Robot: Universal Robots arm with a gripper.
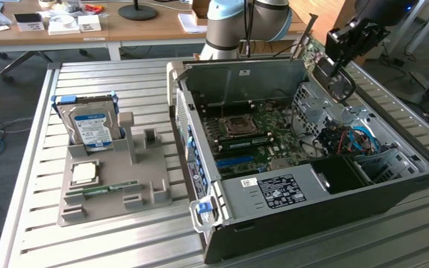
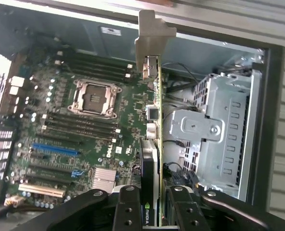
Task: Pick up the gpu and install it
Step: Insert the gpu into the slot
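The gripper (image 2: pixel 154 214) is held above the open computer case (image 1: pixel 393 190), over its drive-cage side, and is carried there on the arm's black wrist (image 1: pixel 352 39). The pincer is closed narrowly on the gpu (image 2: pixel 157 96), one finger (image 2: pixel 128 209) being pressed against each face. The card is kept edge-on over the case, clear of the motherboard (image 2: pixel 84 125). Its long axis is run away from the fingers, with the metal bracket (image 2: pixel 154 33) at the far end, towards the case's rear wall. A thin green board is seen, with a black round fan (image 1: pixel 341 84) on one face. Beside the case, a hard drive (image 1: pixel 91 125) is stood upright in a grey holder (image 1: pixel 147 187).
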